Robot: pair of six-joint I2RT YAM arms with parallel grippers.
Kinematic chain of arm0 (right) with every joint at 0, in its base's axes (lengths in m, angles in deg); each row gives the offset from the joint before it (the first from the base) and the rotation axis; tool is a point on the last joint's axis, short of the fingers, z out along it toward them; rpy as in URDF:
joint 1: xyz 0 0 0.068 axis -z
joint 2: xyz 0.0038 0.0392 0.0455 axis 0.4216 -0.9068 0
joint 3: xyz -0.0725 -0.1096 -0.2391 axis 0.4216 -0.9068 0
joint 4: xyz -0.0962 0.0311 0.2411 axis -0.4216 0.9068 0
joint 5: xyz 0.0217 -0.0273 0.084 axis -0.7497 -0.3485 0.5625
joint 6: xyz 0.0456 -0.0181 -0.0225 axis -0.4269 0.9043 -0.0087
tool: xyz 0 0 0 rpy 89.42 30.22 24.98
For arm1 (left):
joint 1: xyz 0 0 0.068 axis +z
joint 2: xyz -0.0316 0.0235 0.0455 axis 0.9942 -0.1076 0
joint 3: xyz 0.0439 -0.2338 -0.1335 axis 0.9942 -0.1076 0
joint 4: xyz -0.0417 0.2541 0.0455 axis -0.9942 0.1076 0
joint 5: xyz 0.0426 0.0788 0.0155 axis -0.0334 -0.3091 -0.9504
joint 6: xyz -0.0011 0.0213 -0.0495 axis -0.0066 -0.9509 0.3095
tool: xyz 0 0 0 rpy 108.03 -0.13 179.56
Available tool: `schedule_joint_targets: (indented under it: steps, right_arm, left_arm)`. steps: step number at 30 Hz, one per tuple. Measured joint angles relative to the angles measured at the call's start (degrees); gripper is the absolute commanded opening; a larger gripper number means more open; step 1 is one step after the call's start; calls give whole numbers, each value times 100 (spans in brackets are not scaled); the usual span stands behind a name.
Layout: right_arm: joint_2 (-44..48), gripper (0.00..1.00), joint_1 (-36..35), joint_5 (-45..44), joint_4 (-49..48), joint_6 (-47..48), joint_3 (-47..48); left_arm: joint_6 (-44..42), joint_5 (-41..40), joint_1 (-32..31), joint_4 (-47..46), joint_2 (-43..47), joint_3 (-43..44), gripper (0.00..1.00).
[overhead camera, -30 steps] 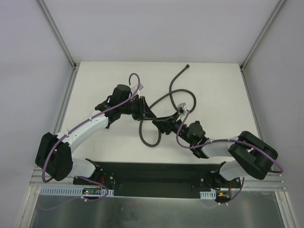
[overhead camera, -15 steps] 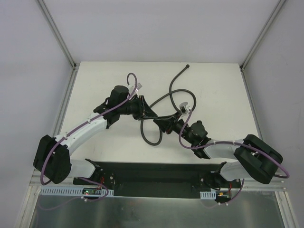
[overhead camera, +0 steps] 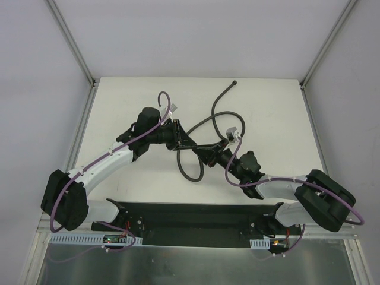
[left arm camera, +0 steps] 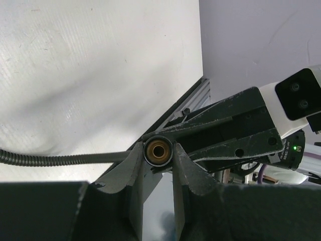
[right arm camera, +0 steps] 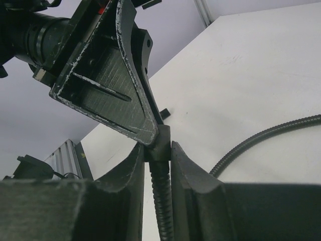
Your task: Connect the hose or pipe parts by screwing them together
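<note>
Near the middle of the worktop [overhead camera: 273,113], the left gripper [left arm camera: 157,156] had its jaws clamped on the black fitting [left arm camera: 159,152]. Just beside it, the right gripper [right arm camera: 157,148] pinched the grey hose [right arm camera: 161,191] near its end, and the rest looped toward the far edge.

right hand [right arm camera: 158,150] clamps hose [right arm camera: 161,197] | fitting [right arm camera: 162,136] above, touching left hand [right arm camera: 144,125]
</note>
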Motion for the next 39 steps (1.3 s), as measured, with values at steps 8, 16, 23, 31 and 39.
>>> schedule_joint_targets:
  steps: [8,16,23,31,39]
  right_arm:
    - [4,1,7,31,0,15,-4]
    - [2,0,101,162,-98,-90,-212]
    - [17,0,275,269,-81,-111,-817]
    - [568,1,350,439,-66,-2,-1279]
    - [1010,0,540,612,-83,105,-1526]
  left_arm:
    - [33,-20,15,-9,11,0,46]
    - [-461,-560,157,839,260,157,83]
    - [-962,-2118,1327,2286,470,577,80]
    - [-881,-3969,3274,3272,332,286,79]
    - [-822,-4540,3508,3512,-826,249,74]
